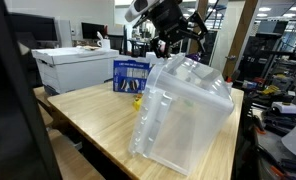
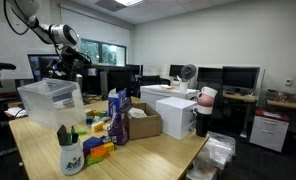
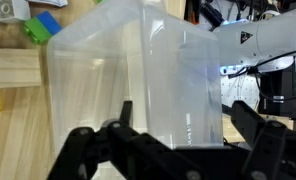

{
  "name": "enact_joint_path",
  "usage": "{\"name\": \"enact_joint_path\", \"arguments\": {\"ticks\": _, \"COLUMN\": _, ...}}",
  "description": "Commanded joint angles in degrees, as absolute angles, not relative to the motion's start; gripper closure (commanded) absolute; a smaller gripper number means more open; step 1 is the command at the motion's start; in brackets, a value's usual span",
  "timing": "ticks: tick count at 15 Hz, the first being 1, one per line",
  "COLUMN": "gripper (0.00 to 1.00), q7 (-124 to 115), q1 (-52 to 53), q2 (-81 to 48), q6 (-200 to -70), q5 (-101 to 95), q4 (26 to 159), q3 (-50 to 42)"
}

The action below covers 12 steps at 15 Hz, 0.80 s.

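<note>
Wrist view: gripper [image 3: 178,125] jaws spread wide, empty, hovering above 1 clear plastic bin [image 3: 128,70] on wooden table [image 3: 13,120]; contact apparently none.

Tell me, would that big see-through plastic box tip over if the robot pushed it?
Probably it would slide or tip easily: the plastic box looks empty, so likely light for its size. Its smooth, thin walls may flex and slip in the open gripper.
</note>
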<state>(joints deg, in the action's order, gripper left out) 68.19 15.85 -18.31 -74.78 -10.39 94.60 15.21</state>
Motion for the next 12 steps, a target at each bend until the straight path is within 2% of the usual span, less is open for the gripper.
{"name": "enact_joint_path", "arguments": {"ticks": 1, "gripper": 0.0, "q7": 70.33, "q1": 14.43, "q2": -19.08, "q6": -72.93, "q5": -7.78, "q4": 93.7, "q3": 15.9}}
{"name": "enact_joint_path", "arguments": {"ticks": 6, "gripper": 0.02, "q7": 69.89, "q1": 13.78, "q2": -19.32, "q6": -73.19, "q5": -4.86, "q4": 94.06, "q3": 15.75}}
{"name": "enact_joint_path", "arguments": {"ticks": 7, "gripper": 0.19, "q7": 69.84, "q1": 13.69, "q2": -19.37, "q6": -73.24, "q5": -4.57, "q4": 94.1, "q3": 15.74}}
{"name": "enact_joint_path", "arguments": {"ticks": 8, "gripper": 0.26, "q7": 69.68, "q1": 13.61, "q2": -19.45, "q6": -73.23, "q5": -4.3, "q4": 94.08, "q3": 15.7}}
{"name": "enact_joint_path", "arguments": {"ticks": 10, "gripper": 0.31, "q7": 69.45, "q1": 13.5, "q2": -19.42, "q6": -73.28, "q5": -4.03, "q4": 94.15, "q3": 15.67}}
{"name": "enact_joint_path", "arguments": {"ticks": 12, "gripper": 0.42, "q7": 69.17, "q1": 13.43, "q2": -19.31, "q6": -73.34, "q5": -3.79, "q4": 94.27, "q3": 15.64}}
